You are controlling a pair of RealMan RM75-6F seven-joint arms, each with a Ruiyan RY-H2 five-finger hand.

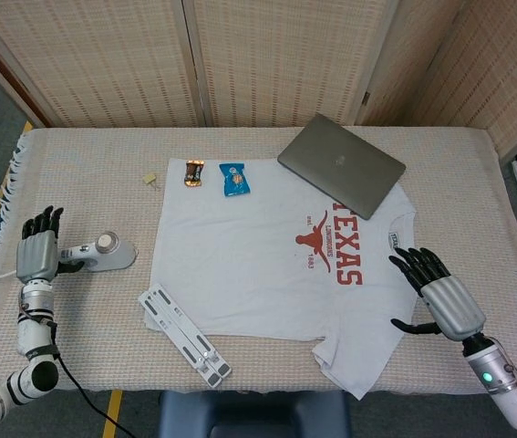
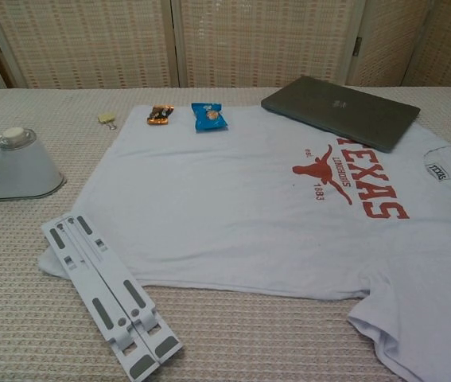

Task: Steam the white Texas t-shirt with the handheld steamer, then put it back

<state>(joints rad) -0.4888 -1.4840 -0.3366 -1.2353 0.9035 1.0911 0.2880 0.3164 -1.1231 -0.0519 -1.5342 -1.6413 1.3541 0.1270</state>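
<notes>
The white Texas t-shirt [image 1: 267,265] [image 2: 249,207] lies flat across the middle of the table, red print toward the right. The white handheld steamer [image 1: 103,253] [image 2: 14,165] stands on the cloth left of the shirt, with nothing holding it. My left hand [image 1: 37,255] hovers just left of the steamer's handle, fingers spread, holding nothing. My right hand [image 1: 445,297] is at the shirt's right edge, fingers spread and empty. My left thumb shows in the chest view.
A grey laptop [image 1: 341,164] rests on the shirt's far right corner. A white folding stand [image 1: 183,334] overlaps the shirt's near left hem. A blue snack packet [image 1: 234,179], a brown one [image 1: 193,172] and a small clip [image 1: 150,179] lie at the back.
</notes>
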